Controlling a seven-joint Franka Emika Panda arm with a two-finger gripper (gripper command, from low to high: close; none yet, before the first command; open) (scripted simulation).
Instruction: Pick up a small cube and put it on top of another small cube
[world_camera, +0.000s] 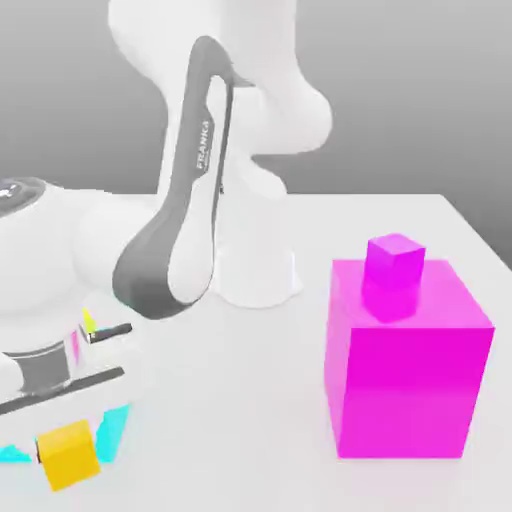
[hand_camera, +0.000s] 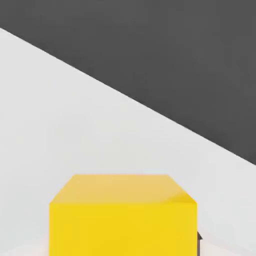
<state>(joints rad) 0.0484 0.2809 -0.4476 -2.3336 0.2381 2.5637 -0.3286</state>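
A small yellow cube (world_camera: 68, 456) sits low at the exterior view's left, between the fingers (world_camera: 114, 428) of my gripper (world_camera: 65, 446), which is shut on it. In the hand view the same yellow cube (hand_camera: 122, 215) looms close, over the white table (hand_camera: 75, 125). A small magenta cube (world_camera: 395, 262) rests on top of a large magenta block (world_camera: 405, 370) at the exterior view's right, well away from the gripper.
The arm's white base (world_camera: 258, 270) stands at the middle back of the white table (world_camera: 240, 400). The big magenta block is the tallest obstacle. The table's far edge meets a dark grey background (hand_camera: 175, 60).
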